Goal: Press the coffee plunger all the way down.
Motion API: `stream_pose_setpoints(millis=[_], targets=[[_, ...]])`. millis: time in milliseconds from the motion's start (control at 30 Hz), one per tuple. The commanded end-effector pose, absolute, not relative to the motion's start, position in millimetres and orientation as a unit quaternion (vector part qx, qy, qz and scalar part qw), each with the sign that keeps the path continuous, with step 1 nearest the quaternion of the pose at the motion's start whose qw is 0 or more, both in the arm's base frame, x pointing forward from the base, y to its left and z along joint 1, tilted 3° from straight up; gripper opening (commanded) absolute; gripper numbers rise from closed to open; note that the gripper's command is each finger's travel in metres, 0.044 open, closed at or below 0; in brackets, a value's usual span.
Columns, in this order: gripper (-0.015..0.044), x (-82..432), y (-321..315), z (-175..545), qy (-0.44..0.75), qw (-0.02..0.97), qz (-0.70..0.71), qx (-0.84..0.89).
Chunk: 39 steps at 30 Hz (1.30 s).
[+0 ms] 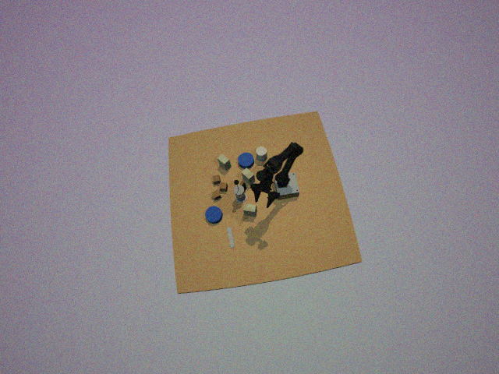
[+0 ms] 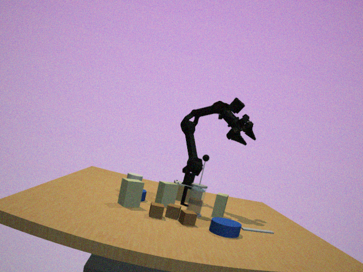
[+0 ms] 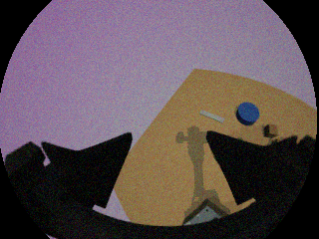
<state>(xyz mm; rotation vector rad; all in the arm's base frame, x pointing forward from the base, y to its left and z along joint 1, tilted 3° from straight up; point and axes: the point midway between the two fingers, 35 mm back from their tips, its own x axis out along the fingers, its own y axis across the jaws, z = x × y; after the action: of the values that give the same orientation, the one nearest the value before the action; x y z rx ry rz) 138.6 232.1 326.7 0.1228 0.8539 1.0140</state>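
The coffee press (image 1: 240, 195) (image 2: 195, 204) stands upright on the table, a clear glass body with a pale lid. Its black plunger knob (image 1: 235, 182) (image 2: 205, 158) stands high above the lid on a thin rod. My gripper (image 1: 262, 203) (image 2: 250, 141) (image 3: 169, 135) is open with nothing between its fingers. It hangs in the air well above the table, higher than the knob and off to one side of the press. The press does not show clearly in the wrist view.
Pale green blocks (image 1: 249, 209) (image 2: 219, 205) (image 1: 247, 175) (image 1: 224, 161) stand around the press. Brown cubes (image 1: 223, 186) (image 2: 187, 217), a blue disc (image 1: 213, 214) (image 2: 225, 228) (image 3: 247, 114) and a pale strip (image 1: 230, 237) (image 3: 211, 117) lie nearby. Another blue disc (image 1: 245, 160) and a white cylinder (image 1: 260, 153) are farther back.
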Motion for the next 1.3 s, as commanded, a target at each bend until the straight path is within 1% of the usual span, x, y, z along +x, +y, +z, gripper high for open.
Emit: stream_pose_setpoints(millis=[0, 200, 333, 400, 533, 767, 1267], targets=[[0.0440, 180.9, 193.8, 313.1, 0.354, 0.847, 0.393, 0.049], [0.0440, 230.4, 119.0, 292.1, 0.300, 0.920, 0.250, 0.025], [0.0440, 249.5, 62.4, 277.3, 0.274, 0.951, 0.142, 0.001], [0.0440, 253.5, 44.2, 272.4, 0.268, 0.958, 0.106, -0.008], [0.0440, 254.1, 42.3, 262.8, 0.267, 0.958, 0.102, -0.009], [0.0440, 252.3, 43.4, 212.6, 0.267, 0.958, 0.102, -0.009], [0.0440, 265.3, 45.3, 205.4, 0.267, 0.959, 0.101, -0.009]])
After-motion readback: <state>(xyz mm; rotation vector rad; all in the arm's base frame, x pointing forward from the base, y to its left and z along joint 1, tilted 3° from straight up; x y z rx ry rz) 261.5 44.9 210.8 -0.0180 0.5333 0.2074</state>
